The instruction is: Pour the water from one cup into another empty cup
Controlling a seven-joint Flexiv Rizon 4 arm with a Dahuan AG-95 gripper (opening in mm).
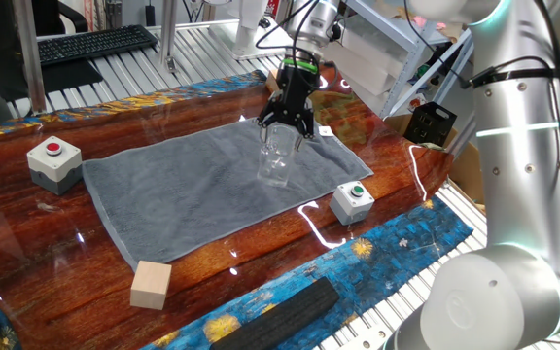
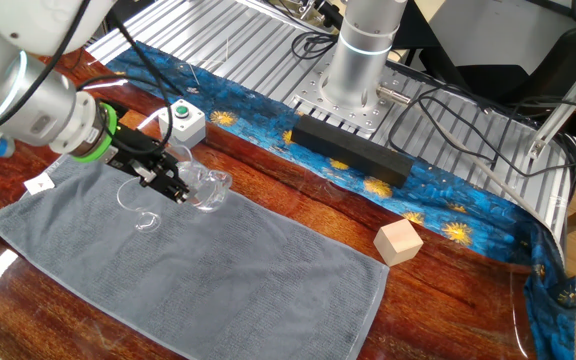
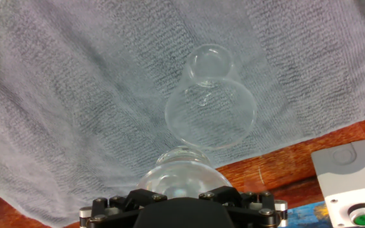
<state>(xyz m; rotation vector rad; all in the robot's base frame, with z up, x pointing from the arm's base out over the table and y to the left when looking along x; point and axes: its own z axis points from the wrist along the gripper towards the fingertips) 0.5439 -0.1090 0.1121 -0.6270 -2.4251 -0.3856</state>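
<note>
Gripper [image 1: 285, 124]: jaws wide, clamped on the mug [image 3: 182, 174], tipped downward | target: small glass [image 3: 211, 107] straight ahead of and below the mug, upright, mouth up | place: on the towel [image 3: 75, 95], near its edge by the green-button box [image 3: 350, 183] | water: not discernible

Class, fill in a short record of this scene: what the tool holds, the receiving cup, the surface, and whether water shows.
Tool: closed on the wide clear glass mug, held tilted
Receiving cup: small clear handleless glass, upright on the grey towel, just ahead of the mug
Water: not discernible
Nearby: pale grey box with green button, on the wood beside the towel
</note>
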